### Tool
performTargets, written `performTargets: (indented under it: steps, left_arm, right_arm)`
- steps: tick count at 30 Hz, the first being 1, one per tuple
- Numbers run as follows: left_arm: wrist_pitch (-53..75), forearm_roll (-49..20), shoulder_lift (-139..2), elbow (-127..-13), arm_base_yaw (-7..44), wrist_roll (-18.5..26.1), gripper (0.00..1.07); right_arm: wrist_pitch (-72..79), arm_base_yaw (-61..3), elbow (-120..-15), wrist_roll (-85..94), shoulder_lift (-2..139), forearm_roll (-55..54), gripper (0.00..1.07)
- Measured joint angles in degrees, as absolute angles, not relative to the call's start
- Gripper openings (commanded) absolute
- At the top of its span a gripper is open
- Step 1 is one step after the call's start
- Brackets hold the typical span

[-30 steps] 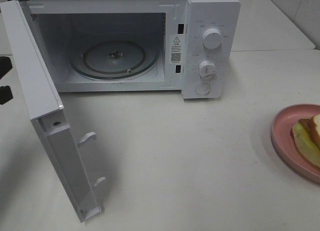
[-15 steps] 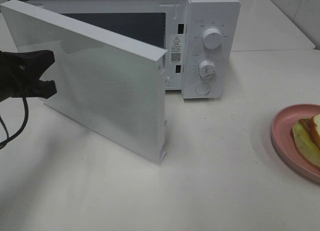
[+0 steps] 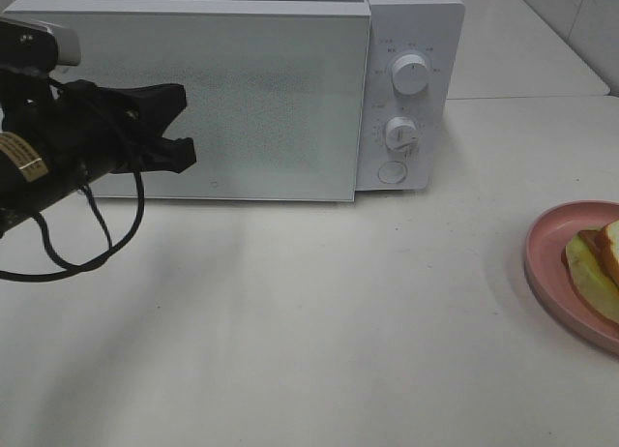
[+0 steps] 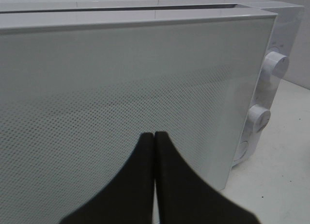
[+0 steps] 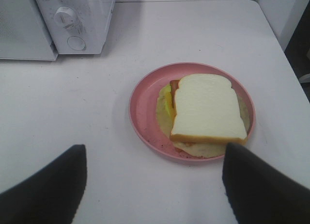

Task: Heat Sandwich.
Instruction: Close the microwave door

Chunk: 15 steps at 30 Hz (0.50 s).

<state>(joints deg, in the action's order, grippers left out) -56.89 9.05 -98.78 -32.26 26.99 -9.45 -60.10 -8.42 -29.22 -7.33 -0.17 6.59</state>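
Pressing: left gripper [image 4: 154, 136], fingers together, tips at the microwave door [image 3: 261, 99].
Tip: push squarely until latched.
Right gripper [image 5: 155, 185]: spread, empty.
Sandwich [image 5: 206, 110]: on pink plate [image 5: 143, 117], outside.

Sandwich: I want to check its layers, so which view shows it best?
The right wrist view: the whole sandwich lies on the plate. The exterior high view shows only part at the frame's edge; the left wrist view shows none.
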Motion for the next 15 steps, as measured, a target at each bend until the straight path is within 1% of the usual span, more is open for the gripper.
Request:
performTargets:
  steps: [2, 5, 6, 7, 10, 14, 15]
  left_arm:
    - [-56.3, 6.6, -100.0, -33.6, 29.0, -8.6, 0.00]
    - [-55.7, 4.8, -100.8, -34.5, 30.4, -7.7, 0.00]
    - [-55.6, 3.3, -101.5, -35.6, 31.7, -6.6, 0.00]
    - [-55.6, 3.3, -101.5, -35.6, 31.7, -6.6, 0.00]
    - [-54.0, 1.5, -103.1, -38.9, 34.4, -4.6, 0.00]
    - [-51.9, -0.3, -104.2, -41.4, 36.0, -3.6, 0.00]
    - [-50.3, -2.3, -104.9, -43.1, 37.0, -2.2, 0.00]
  right_arm:
    - [-60.1, -8.4, -29.2, -7.3, -0.2, 6.6, 0.75]
    - [-60.1, -8.4, -29.2, -7.3, -0.2, 6.6, 0.75]
    - [-60.1, -8.4, -29.2, -7.3, -0.2, 6.6, 0.75]
    - [-60.1, -8.4, -29.2, -7.3, -0.2, 6.6, 0.75]
    - [-60.1, -8.4, -29.2, -7.3, -0.2, 6.6, 0.75]
    - [-60.1, -8.4, -29.2, -7.3, -0.2, 6.6, 0.75]
    - [-60.1, -8.4, -29.2, -7.3, -0.2, 6.6, 0.75]
